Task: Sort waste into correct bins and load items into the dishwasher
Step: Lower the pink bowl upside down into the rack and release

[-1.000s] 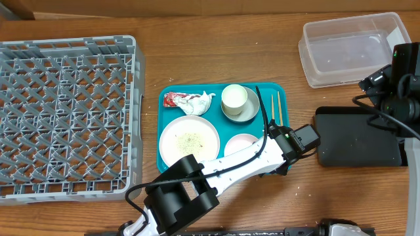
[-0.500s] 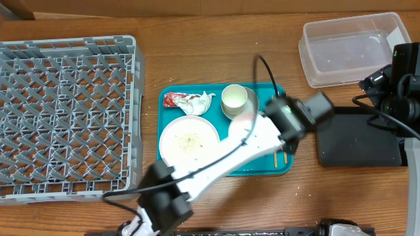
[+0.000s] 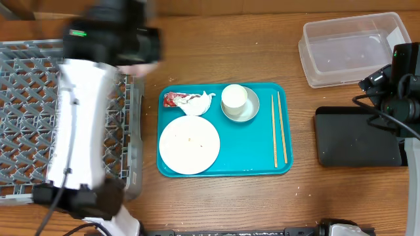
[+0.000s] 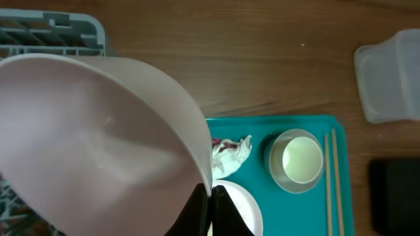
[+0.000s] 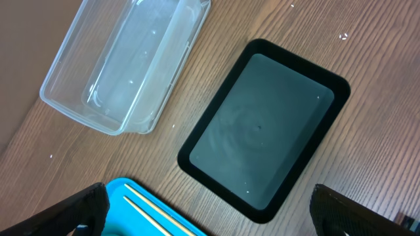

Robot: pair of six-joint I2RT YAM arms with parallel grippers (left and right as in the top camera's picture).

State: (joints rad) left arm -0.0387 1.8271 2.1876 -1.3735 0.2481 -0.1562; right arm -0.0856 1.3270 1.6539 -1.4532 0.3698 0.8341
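Two fingers of the left gripper point(image 4: 211, 203) are clamping on the rim of the pale bowl point(image 4: 98, 144), which is tilting steeply across the left of the wrist view, over the edge of the grey dish rack point(image 4: 59, 29). Right of it, the teal tray point(image 3: 249, 151) is carrying the large plate point(image 3: 189, 145), cup point(image 3: 234, 98), chopsticks point(image 3: 275, 131), red wrapper point(image 3: 172, 99) and tissue point(image 3: 200, 103). At far right, the right gripper point(image 5: 210, 210) is hanging with jaws wide apart, gripping nothing, above the black tray point(image 5: 262, 124) and clear tub point(image 5: 125, 59).
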